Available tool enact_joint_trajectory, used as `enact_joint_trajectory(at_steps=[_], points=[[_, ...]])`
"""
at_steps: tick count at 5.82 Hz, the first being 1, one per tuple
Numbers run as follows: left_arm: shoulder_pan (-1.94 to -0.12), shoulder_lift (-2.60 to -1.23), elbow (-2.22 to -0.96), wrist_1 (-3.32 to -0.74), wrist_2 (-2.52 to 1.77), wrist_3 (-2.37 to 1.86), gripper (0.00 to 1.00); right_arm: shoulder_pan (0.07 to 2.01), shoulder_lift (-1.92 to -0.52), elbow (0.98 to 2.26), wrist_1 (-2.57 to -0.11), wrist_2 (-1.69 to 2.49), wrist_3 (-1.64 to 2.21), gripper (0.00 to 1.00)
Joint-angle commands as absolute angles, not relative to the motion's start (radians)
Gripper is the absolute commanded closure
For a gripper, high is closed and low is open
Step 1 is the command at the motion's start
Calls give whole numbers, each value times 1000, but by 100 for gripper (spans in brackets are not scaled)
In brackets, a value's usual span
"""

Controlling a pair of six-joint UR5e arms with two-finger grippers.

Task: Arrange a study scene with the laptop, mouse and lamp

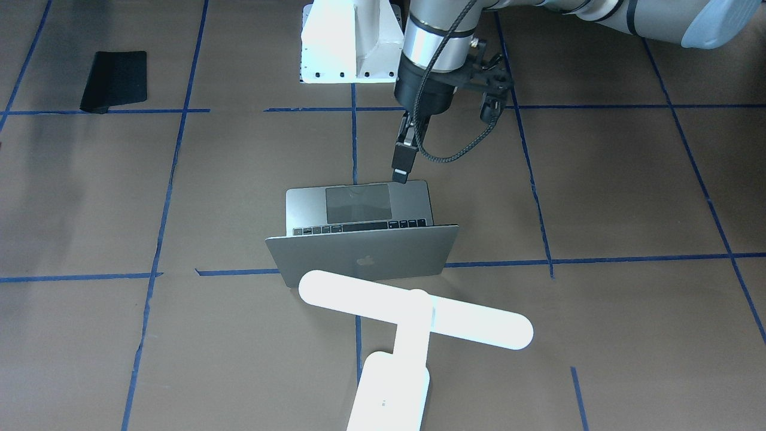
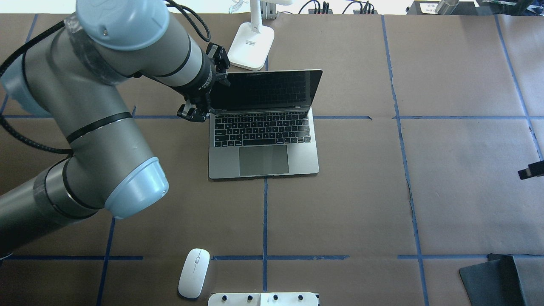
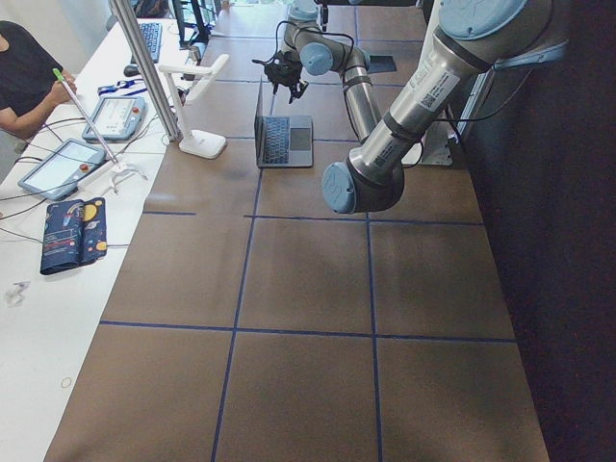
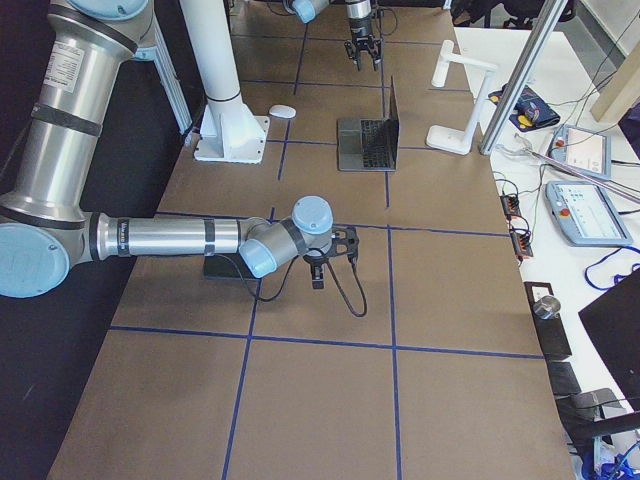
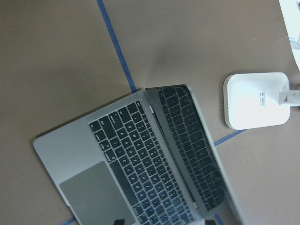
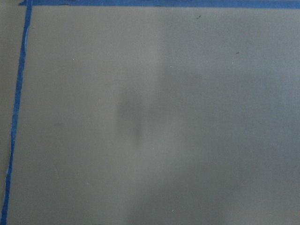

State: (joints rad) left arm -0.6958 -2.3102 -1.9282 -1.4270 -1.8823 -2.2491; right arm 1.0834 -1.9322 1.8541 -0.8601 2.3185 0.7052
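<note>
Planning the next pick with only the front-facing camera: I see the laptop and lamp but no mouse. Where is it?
Observer: The mouse lies beside the white pedestal, on the robot's left.
Operator: Is the left tool near it?
Observer: No, it hangs over the laptop, open and empty.
Operator: And the right tool?
Observer: Well away from the laptop; its wrist camera shows only bare table.

Bright, even overhead light, lamp [image 1: 413, 311] blown out to flat white in front view, laptop [image 2: 263, 140] screen mirrors its keys, right wrist view soft, faint smeared shadow on table [image 6: 211, 140].
</note>
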Motion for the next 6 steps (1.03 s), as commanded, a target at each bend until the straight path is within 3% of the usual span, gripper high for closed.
enact_joint_trajectory(at_steps=[1, 2, 3, 4, 6], points=[[-661, -2234, -2000, -1428, -1881, -2174, 29, 861, -2055, 1858, -588, 2145, 986, 0], [-605, -2117, -2105, -1440, -1879, -2070, 29, 801, -2081, 1859, -556, 2141, 1002, 2], [-566, -2020, -2206, -1442, -1870, -1928, 21, 711, -2123, 1859, -504, 2084, 1012, 2], [-490, -1961, -2248, -1439, -1833, -1807, 3, 598, -2134, 1858, -480, 2009, 1104, 4], [-442, -1937, -2250, -1442, -1835, -1753, 0, 490, -2149, 1858, -466, 1959, 1263, 6]])
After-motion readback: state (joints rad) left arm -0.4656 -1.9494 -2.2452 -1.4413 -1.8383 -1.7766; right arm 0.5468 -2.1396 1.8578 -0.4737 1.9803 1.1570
